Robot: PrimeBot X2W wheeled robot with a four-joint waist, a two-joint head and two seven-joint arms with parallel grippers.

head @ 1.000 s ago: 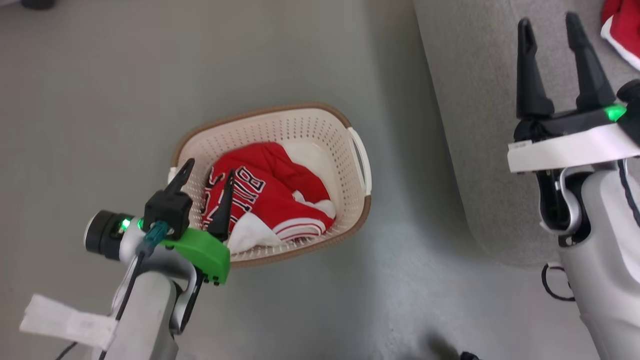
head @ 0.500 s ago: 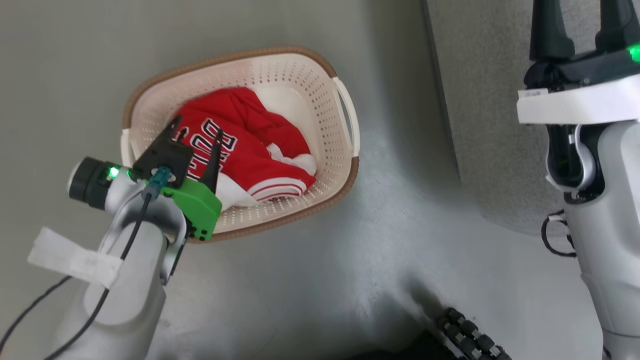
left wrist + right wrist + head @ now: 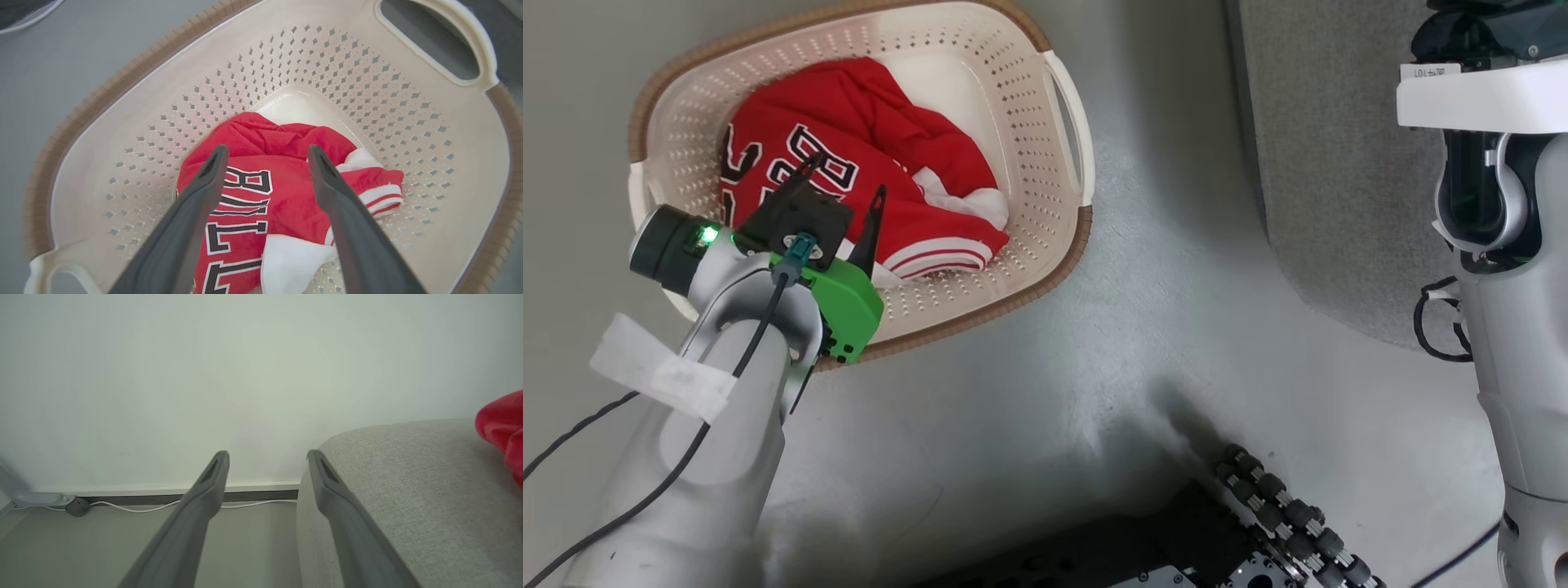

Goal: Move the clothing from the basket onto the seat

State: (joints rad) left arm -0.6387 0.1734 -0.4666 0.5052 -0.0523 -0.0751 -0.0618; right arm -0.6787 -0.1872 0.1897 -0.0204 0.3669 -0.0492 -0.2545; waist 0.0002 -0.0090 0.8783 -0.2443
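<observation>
Red clothing [image 3: 286, 204] lies bunched in the basket [image 3: 327, 61]. The left hand [image 3: 267, 150], spread wide and empty, is poised over it. Best bet: sink onto the thick middle fold, then pinch.

- The left gripper [image 3: 267, 152] points down into the basket [image 3: 294, 53], its two dark fingers spread wide with nothing gripped between them.
- The clothing [image 3: 286, 204], red with black white-outlined letters, lies bunched on the basket's bottom, with a white part at its near edge.
- The fingertips seem to hang just above the fabric; whether they touch it cannot be told.
- Grey floor [image 3: 61, 61] lies beyond the basket's brown rim.
</observation>
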